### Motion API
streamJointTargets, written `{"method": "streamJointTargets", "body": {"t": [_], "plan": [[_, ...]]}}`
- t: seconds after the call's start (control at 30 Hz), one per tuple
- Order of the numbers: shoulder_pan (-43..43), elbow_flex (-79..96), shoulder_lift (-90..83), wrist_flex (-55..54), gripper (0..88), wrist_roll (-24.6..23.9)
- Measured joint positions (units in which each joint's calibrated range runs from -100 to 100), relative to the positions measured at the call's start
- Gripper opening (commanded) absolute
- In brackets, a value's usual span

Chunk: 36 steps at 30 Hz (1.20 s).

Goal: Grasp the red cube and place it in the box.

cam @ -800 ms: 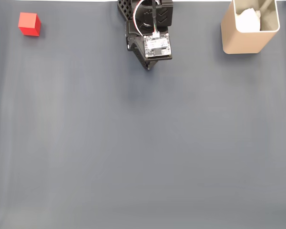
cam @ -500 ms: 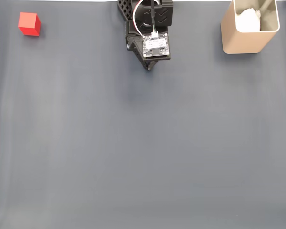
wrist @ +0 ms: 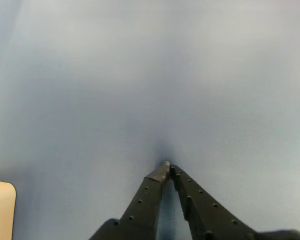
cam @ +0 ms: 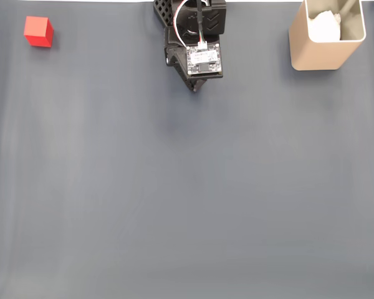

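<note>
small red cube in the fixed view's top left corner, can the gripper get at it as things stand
Probably yes. The small bright red cube sits alone on the grey mat, nothing standing between it and the black two-finger gripper, which is shut at the arm's base. The tall tan box is on the opposite side. Reach itself is unproven.

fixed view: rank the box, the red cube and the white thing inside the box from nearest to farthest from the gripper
1. The box, to the right of the gripper.
2. The white thing, inside the box, slightly farther toward the top edge.
3. The red cube, far left, near the top corner.
</note>
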Motion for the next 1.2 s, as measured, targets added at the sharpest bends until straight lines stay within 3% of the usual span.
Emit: {"method": "streamJointTargets", "body": {"t": [1.0,1.2], "plan": [[0.1,0.0,0.0,0.0,0.2,0.6],[0.1,0.0,0.0,-5.3,0.2,0.6]]}}
